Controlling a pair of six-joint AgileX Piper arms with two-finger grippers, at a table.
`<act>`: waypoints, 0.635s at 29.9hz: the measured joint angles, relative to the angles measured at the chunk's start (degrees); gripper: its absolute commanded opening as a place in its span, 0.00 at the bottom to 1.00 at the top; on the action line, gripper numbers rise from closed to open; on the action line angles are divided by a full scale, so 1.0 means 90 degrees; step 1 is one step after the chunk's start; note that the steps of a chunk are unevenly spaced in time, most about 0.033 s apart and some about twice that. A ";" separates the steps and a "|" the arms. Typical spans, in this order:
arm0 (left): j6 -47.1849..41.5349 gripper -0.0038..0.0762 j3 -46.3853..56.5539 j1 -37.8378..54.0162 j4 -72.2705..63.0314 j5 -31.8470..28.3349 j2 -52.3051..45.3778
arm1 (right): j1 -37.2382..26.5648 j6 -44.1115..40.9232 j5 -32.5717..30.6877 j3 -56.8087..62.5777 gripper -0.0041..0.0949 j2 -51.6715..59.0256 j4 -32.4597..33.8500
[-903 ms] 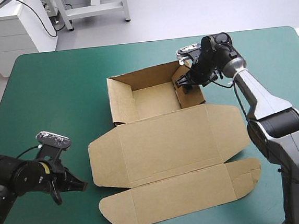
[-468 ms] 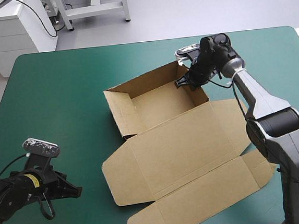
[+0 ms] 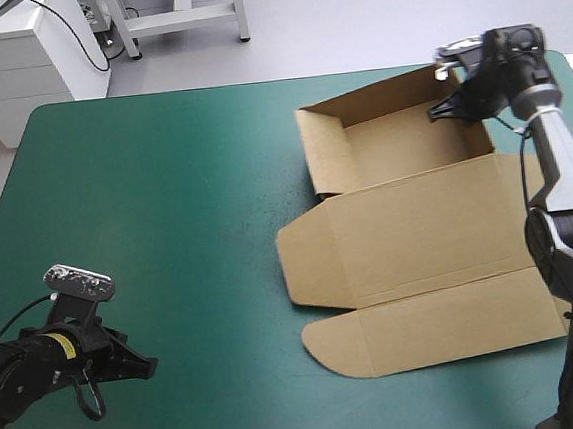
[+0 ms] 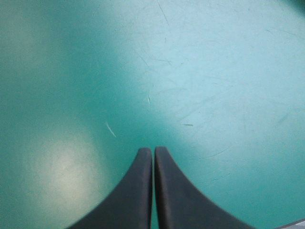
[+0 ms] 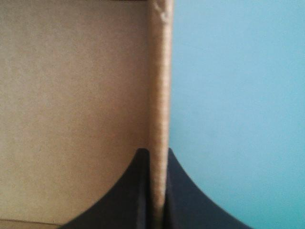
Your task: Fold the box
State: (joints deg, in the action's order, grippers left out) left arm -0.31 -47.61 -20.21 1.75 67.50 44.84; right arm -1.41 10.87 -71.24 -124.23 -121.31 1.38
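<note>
Box: the brown box (image 3: 401, 144) sits on the surface as an open tray, with its lid spread flat on the side toward my base
Done: back wall (image 3: 377, 101), left wall (image 3: 322, 156) and right wall (image 5: 159, 71) stand upright around the box floor, so I judge the tray part formed
Left to do: the lid (image 3: 418, 228) lies flat, its front flap (image 3: 437, 327) and side ear (image 3: 299, 264) unfolded; I reckon those creases and the tuck remain, so about midway
My right jaws: clamped on the box's right wall near its far corner, the board pinched between them, box floor on one side and teal-green cover (image 4: 200, 71) on the other
My left jaws: pressed together, holding nothing, low over bare cover, well apart from the box, off beyond its left side
</note>
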 measured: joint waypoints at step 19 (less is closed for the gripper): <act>0.0000 0.04 0.0004 0.0000 0.0014 -0.0480 0.0000 | -0.3000 0.0317 0.0000 0.0000 0.05 0.0000 -0.0232</act>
State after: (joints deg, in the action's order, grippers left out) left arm -0.31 -47.58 -20.21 1.87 63.18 44.84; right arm -28.41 13.72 -71.24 -124.23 -121.31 -0.70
